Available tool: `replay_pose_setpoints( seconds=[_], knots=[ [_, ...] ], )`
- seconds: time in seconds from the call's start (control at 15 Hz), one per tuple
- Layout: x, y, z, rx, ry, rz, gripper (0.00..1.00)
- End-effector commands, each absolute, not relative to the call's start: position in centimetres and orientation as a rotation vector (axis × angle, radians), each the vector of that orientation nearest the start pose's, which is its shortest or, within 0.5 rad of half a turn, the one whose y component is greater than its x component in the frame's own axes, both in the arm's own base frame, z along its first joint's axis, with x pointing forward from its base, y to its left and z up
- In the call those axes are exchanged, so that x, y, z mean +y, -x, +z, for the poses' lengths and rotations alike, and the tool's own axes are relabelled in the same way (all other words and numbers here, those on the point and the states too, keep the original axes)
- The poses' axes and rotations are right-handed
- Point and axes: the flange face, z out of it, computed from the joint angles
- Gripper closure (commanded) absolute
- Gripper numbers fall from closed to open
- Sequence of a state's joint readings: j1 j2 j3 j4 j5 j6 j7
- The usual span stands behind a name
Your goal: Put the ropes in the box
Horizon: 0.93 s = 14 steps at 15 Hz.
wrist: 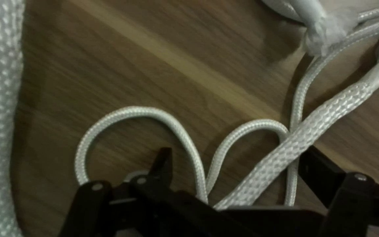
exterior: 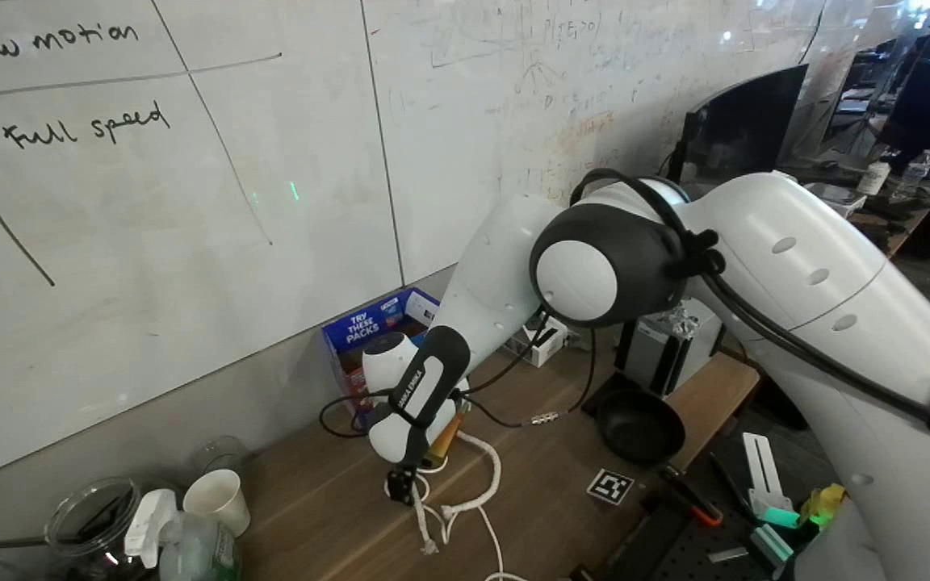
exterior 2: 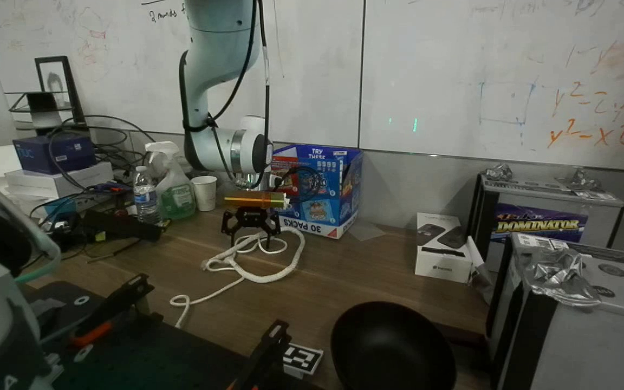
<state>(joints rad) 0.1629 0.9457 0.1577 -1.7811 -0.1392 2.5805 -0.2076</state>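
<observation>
Standing wide apart, the fingers [wrist: 163, 168] of your Robotiq gripper [wrist: 237, 158] hold nothing; a thick braided white rope [wrist: 275, 161] and a thinner white cord [wrist: 137, 111] run through the gap between them. Both lie in loose loops on the wooden tabletop [exterior 2: 355, 271], near the blue "30 PACKS" cardboard box [exterior 2: 329, 187], which stands open at the top. Expect them to be light, limp and hard to damage, though the thin cord's smooth weave may slide in a loose grip. I'd judge the thick strand your better hold: close on it where it crosses the gap, away from the frayed ends [wrist: 331, 33], and you may catch some cord with it. Being soft, it will likely sag and trail, so lift it well clear of the box's rim; whether the two strands are joined, you can't tell from here
</observation>
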Motion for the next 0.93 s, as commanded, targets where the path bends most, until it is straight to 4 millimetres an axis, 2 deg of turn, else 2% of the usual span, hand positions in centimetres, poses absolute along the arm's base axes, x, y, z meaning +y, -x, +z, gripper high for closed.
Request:
replay_pose_setpoints(
  seconds=[0.0, 0.33, 0.87],
  knots=[
    [19.59, -57.76, 2.05, -0.919, 2.901, 0.252, 0.00],
    [19.75, -57.38, 1.71, -0.935, 2.877, 0.282, 0.00],
    [19.49, -57.04, 1.16, -0.932, 2.880, 0.220, 0.00]
  ],
)
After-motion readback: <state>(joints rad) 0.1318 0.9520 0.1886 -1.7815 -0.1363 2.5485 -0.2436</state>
